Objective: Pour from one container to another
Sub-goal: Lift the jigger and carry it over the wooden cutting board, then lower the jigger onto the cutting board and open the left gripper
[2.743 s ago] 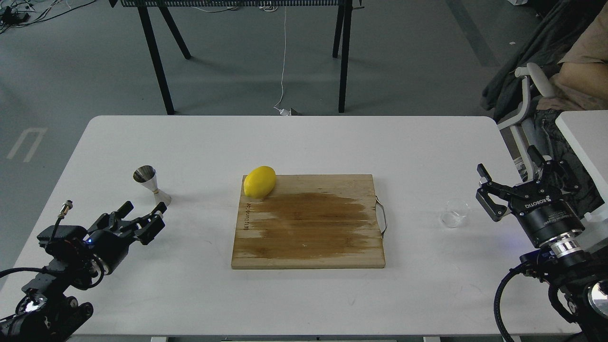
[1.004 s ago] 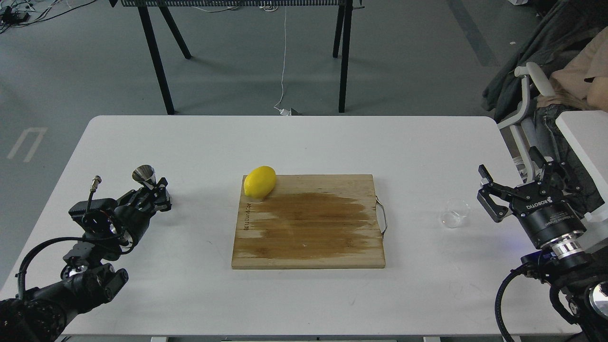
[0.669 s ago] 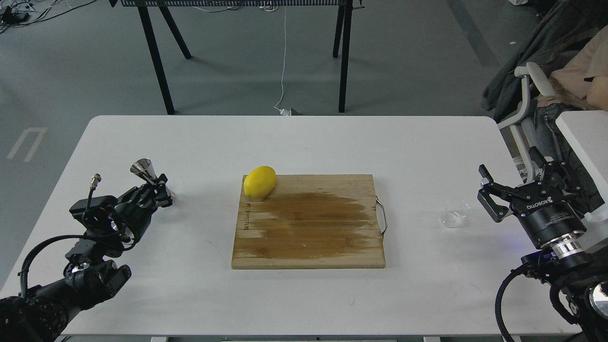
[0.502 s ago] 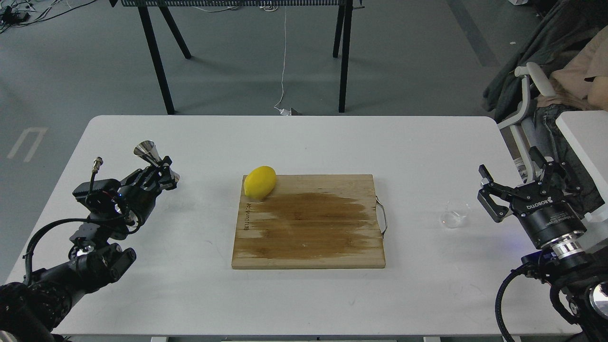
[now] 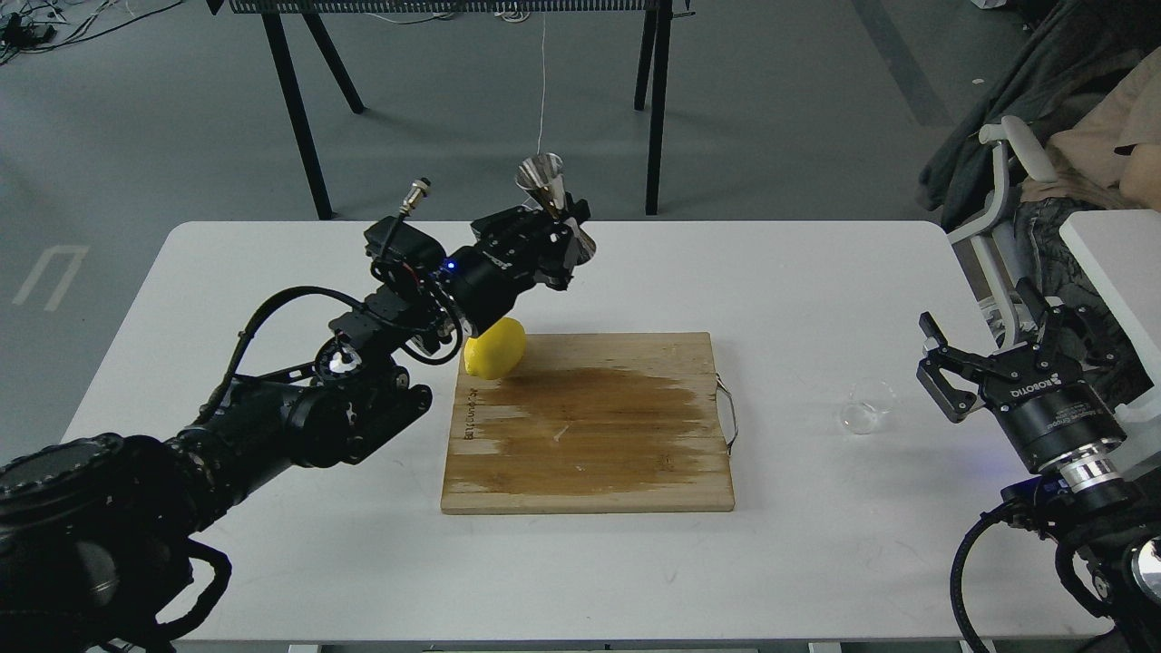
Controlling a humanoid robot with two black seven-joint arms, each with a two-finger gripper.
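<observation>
High above the table's far middle, my left gripper (image 5: pixel 564 238) is shut on the steel hourglass jigger (image 5: pixel 553 204), which leans a little to the left. The clear glass cup (image 5: pixel 866 406) stands on the table to the right of the cutting board. Just right of the cup, my right gripper (image 5: pixel 980 349) stands open with nothing between its fingers.
A wooden cutting board (image 5: pixel 590 422) with a wet dark stain lies mid-table, and a yellow lemon (image 5: pixel 495 348) rests at its far left corner, partly under my left arm. A second white table (image 5: pixel 1111 263) and a chair stand at the right.
My left gripper took hold of the jigger at the table's left, lifted it, and swung it up and right to above the far middle. The right arm and the cup stayed put.
</observation>
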